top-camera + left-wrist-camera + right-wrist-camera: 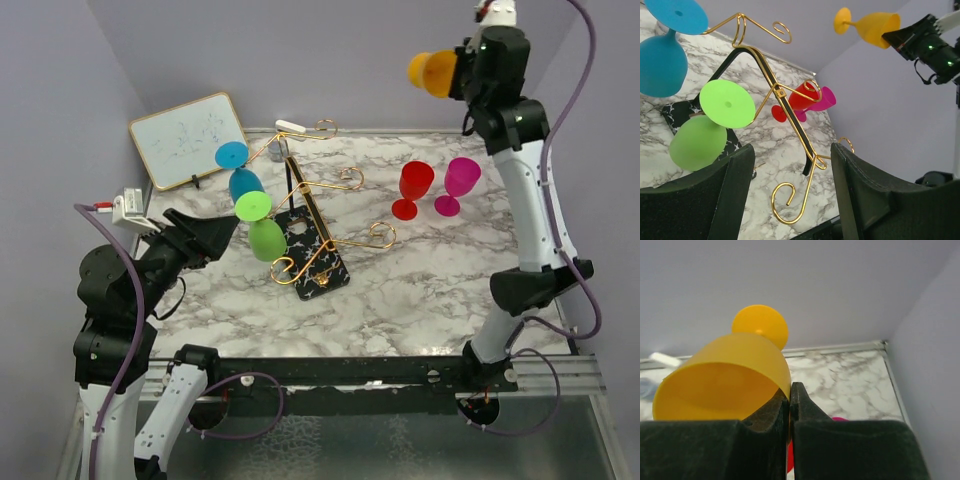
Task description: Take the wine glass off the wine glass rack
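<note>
While I hold it aloft, right gripper (790,390): clamped on the rim wall of the orange wine glass (725,372), a thin edge only.
Glass position: high in the air, well apart from the wine glass rack (322,268).
Left gripper (792,150): fingers apart, holding nothing, near the rack's green glass (700,135).
Risk: the glass could pivot or slip out of my narrow pinch; setting it down on the table (400,290) close to the red glass (413,186) could topple that one.

Blue wine glass (660,62) cut off at the frame's upper left; whiteboard (188,139) scribbles too small to read; lower rim of the orange glass (725,370) hidden behind the right gripper (790,392).
</note>
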Controlling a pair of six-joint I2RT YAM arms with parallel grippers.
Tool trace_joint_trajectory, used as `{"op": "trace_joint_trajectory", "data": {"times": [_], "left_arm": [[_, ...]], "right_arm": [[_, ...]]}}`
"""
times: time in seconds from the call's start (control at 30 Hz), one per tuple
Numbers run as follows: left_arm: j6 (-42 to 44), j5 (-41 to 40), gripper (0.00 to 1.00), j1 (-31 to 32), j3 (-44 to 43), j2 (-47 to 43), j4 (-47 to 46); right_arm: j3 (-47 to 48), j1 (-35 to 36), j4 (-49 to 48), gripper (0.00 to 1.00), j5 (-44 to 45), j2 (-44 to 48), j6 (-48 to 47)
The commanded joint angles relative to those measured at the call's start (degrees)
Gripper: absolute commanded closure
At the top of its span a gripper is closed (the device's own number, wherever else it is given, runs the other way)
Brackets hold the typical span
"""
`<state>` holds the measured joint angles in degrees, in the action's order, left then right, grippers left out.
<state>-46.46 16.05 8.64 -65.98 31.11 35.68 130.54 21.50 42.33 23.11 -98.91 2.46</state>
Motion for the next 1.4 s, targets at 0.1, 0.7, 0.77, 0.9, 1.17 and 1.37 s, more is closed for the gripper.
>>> {"op": "trace_joint_trajectory", "data": {"times": [0.1,0.7,0.77,0.9,1.17,1.37], "left_arm": [[2.94,-2.28,0.36,0.06,-0.49,-0.91,4.09],[10.86,-12.26,0.37,1.27,-2.76,5.75,15.43],[10.73,-12.10,0.37,1.44,-2.76,5.41,15.16],[10.27,-10.91,0.37,1.55,-1.52,4.74,14.22],[10.16,-10.28,0.37,2.07,-0.26,3.93,13.74],[10.11,-10.00,0.37,2.32,0.01,3.73,13.71]], "right_arm": [[-2.60,-26.07,6.98,0.99,-17.70,-5.19,13.66],[-29.63,-34.50,1.65,0.99,-8.44,-4.90,17.87],[-29.23,-35.06,2.70,0.99,-8.34,-5.61,17.59],[-29.99,-35.29,3.18,0.99,-8.25,-5.85,16.75],[-32.48,-35.30,4.07,0.99,-8.95,-5.70,16.08],[-34.75,-35.30,3.61,0.99,-9.64,-5.65,15.56]]}}
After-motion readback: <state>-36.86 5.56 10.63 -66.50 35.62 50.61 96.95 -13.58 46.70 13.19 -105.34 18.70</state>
